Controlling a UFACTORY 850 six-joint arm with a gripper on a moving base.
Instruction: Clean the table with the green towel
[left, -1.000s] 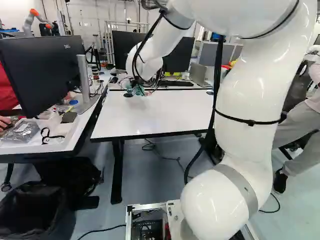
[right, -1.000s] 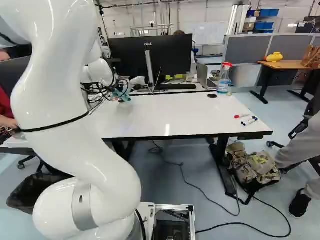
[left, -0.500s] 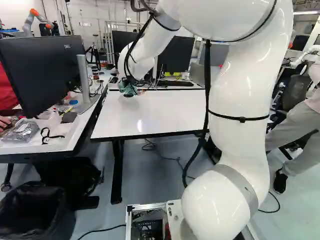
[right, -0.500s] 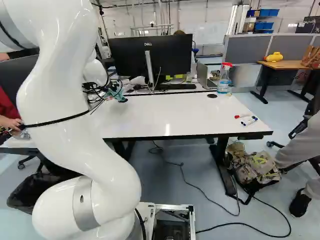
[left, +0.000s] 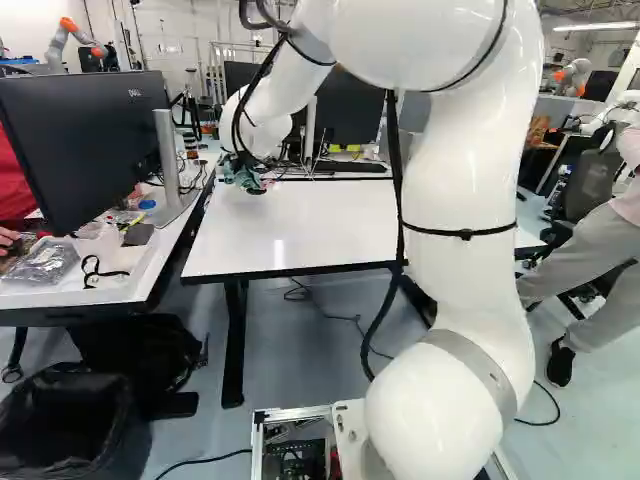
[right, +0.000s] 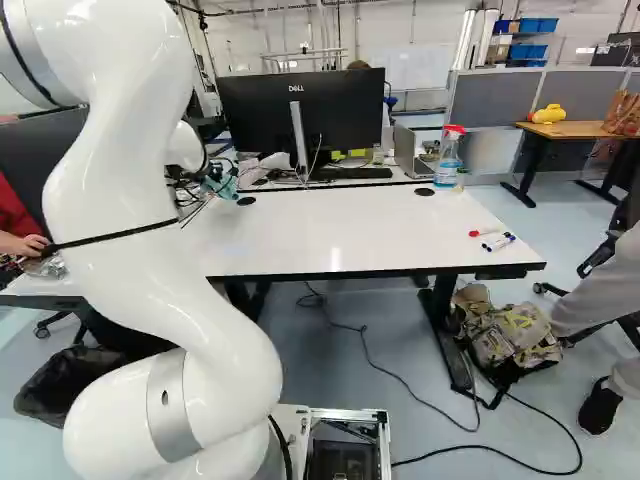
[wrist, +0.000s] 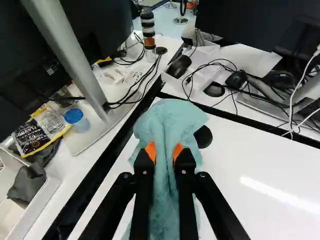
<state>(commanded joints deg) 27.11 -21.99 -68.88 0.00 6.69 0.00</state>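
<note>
Since the earlier frame, your white, smooth-jointed arm (left: 470, 170) has swung leftward in the left base view, carrying the teal-green cloth towel (wrist: 170, 117) with it; the base has not moved. The black two-fingered tool (wrist: 164, 151) pinches the bunched towel between its orange pads (wrist: 151, 149). The towel is over the far left corner region of the white, black-edged counter (left: 310, 230), beside a round black cable cap (wrist: 203, 137).

The step in hand appears to be moving the towel over the counter. Keep the loose cloth pinched in the tool, move gently and evenly, and stop before the black edge; how firmly it bears down, if at all, you cannot tell. Laying the towel on the counter and letting go would probably serve next.

Beyond the far edge, note the thin black cables (wrist: 220, 62), which could snag the cloth; across the side gap stands a silver monitor stand (wrist: 82, 57). At the right of the right base view, colour-capped white marker pens (right: 497, 241) and a red-topped clear spray bottle (right: 448, 160) would obstruct wide strokes.
</note>
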